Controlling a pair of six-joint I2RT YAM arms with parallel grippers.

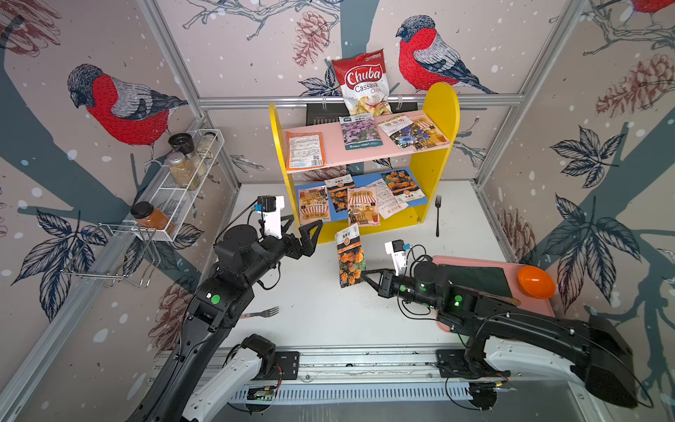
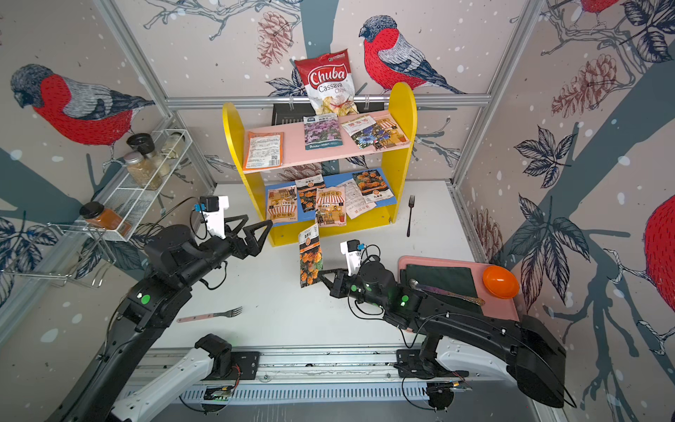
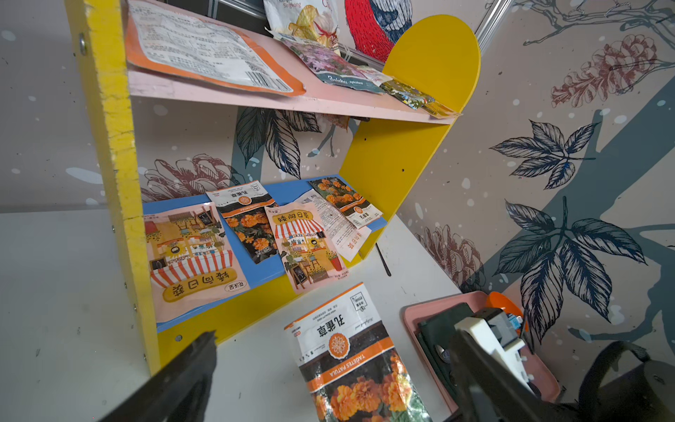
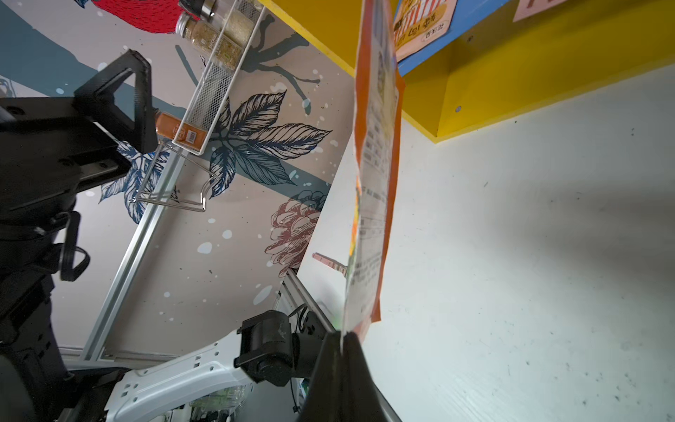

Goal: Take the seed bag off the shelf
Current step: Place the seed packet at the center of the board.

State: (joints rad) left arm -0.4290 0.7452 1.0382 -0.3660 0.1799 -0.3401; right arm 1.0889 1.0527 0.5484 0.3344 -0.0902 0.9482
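What I can read from here

Upper centre in both top views, the chip bag (image 1: 361, 80) says "Chuba Cassava". Low centre in the left wrist view, the seed bag (image 3: 350, 350) I hold shows "孔雀草", and "TAGETES PATULA" on its orange band. The striped-awning packet (image 3: 193, 263) at left reads "向日葵".

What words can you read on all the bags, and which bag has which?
"Chuba Cassava Chips": the red-and-white chip bag standing at the back.
"TAGETES PATULA" and "孔雀草": the marigold seed bag pinched in the right hand.
"矮向日葵": the striped-awning seed bag on the blue lower board.
Too small or blurred to read: the purple-flower bag, the orange-edged bag and the spice jars.
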